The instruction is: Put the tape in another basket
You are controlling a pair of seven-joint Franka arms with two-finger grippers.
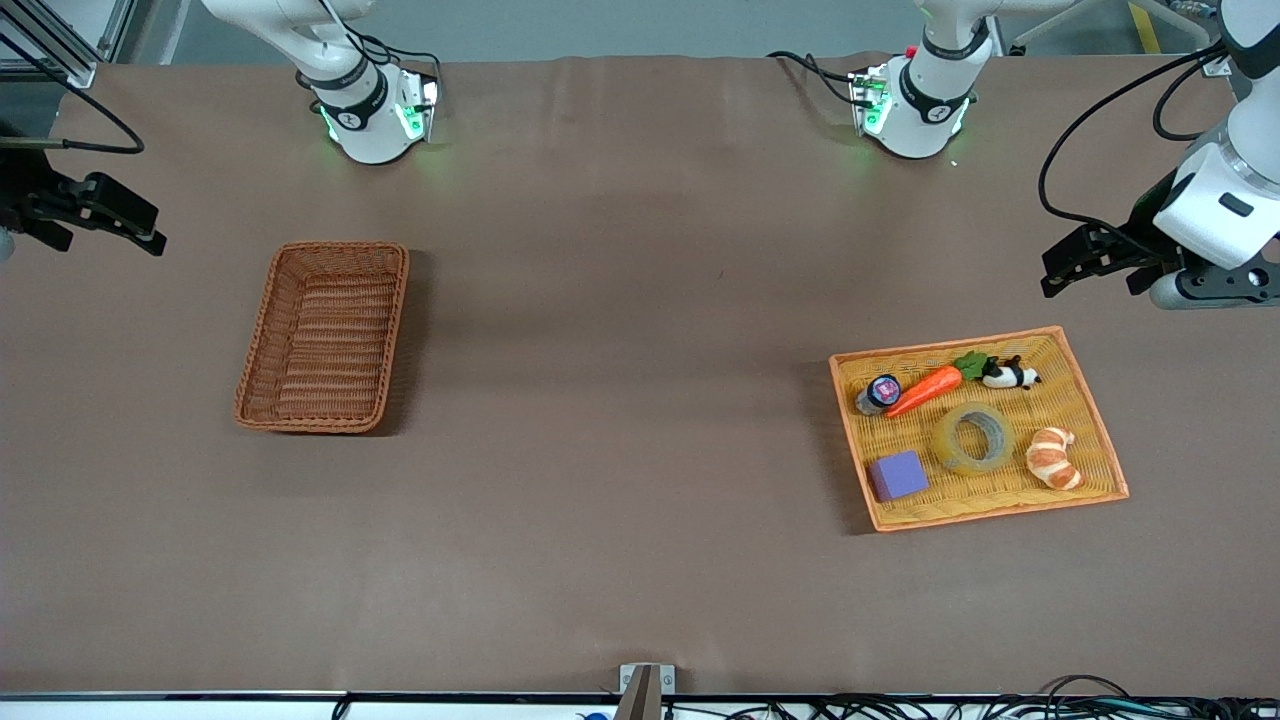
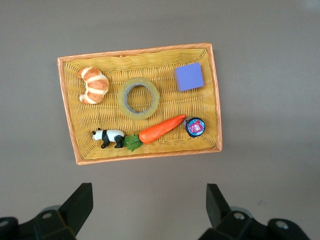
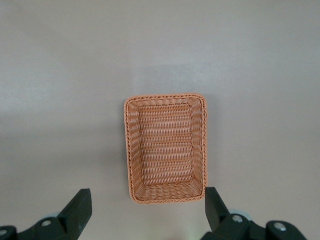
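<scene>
1. Tape (image 1: 973, 437): lies flat in orange tray (image 1: 1085, 375), between croissant (image 1: 1052, 458) and purple block (image 1: 897, 474). Likely light, stiff, slick-sided; grip across the ring wall.
2. Basket (image 1: 322, 336): empty, toward the right arm's end.
3. Left gripper (image 1: 1085, 262): fingers apart, waiting.
4. Right gripper (image 1: 95, 215): fingers apart, waiting.

Glossy translucent tape (image 1: 973, 438) lies on a rough woven tray (image 1: 1090, 410); the basket (image 1: 325, 335) is coarse wicker.
</scene>
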